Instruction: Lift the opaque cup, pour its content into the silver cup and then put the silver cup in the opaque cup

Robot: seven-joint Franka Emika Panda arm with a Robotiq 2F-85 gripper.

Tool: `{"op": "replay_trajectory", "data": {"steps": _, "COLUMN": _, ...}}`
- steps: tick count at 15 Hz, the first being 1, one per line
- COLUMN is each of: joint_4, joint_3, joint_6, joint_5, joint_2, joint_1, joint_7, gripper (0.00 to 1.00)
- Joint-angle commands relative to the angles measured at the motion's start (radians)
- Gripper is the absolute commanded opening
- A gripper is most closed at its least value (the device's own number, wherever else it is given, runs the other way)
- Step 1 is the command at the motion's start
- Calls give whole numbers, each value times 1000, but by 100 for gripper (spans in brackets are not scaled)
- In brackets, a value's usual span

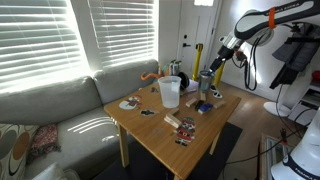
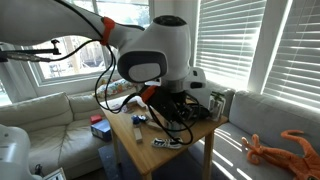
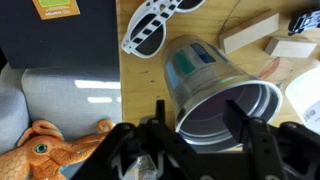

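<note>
The silver cup stands upright at the far side of the wooden table. In the wrist view it is seen from above, shiny, with a teal label and its mouth open to the camera. The opaque cup, whitish and wider, stands nearer the table's middle; only part of it shows in the wrist view. My gripper hangs just above the silver cup. In the wrist view the gripper is open, one finger on each side of the silver cup's rim, not closed on it. I cannot see what either cup holds.
White sunglasses and wooden blocks lie by the silver cup. Small items are scattered on the table. A yellow post stands behind. An orange toy lies on the grey couch. The arm blocks much of an exterior view.
</note>
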Motion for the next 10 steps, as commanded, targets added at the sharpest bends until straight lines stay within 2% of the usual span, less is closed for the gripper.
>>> {"op": "replay_trajectory", "data": {"steps": 1, "joint_4": 2, "joint_3": 8, "joint_6": 16, "joint_5": 19, "joint_2": 23, "joint_1": -10, "joint_7": 6, "gripper": 34}}
{"op": "replay_trajectory", "data": {"steps": 4, "joint_4": 7, "joint_3": 6, "joint_6": 6, "joint_5": 19, "joint_2": 28, "joint_1": -19, "joint_7": 10, "gripper": 12}}
{"op": "replay_trajectory", "data": {"steps": 6, "joint_4": 9, "joint_3": 4, "joint_6": 0, "joint_5": 18, "joint_2": 23, "joint_1": -24, "joint_7": 11, "gripper": 1}}
{"op": "replay_trajectory", "data": {"steps": 10, "joint_4": 16, "joint_3": 0, "joint_6": -21, "joint_5": 3, "joint_2": -27, "joint_1": -44, "joint_7": 15, "gripper": 1}}
